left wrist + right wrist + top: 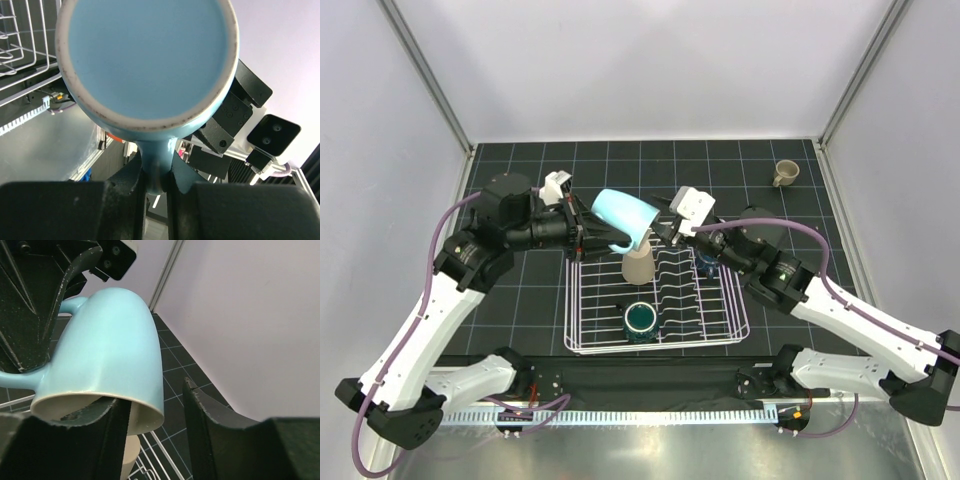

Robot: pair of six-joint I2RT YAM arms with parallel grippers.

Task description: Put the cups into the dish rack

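Observation:
A light blue mug [625, 214] hangs tilted above the back edge of the white wire dish rack [582, 330]. My left gripper [157, 185] is shut on its handle [156, 160], and the mug's round base [147, 60] fills the left wrist view. My right gripper [155, 410] stands open at the mug's rim [150, 412]. Its left finger [100, 432] reaches inside the mouth, while the right finger [210, 425] stays outside, clear of the wall. A beige cup [638, 265] and a dark teal mug [641, 320] stand in the rack. A small tan mug [786, 173] sits on the mat at the far right.
The rack's wavy dividers [685, 285] run along its right half, partly under my right arm. Grey walls close in the dark gridded mat [520, 300] on three sides. The beige cup [125, 460] sits directly below the blue mug.

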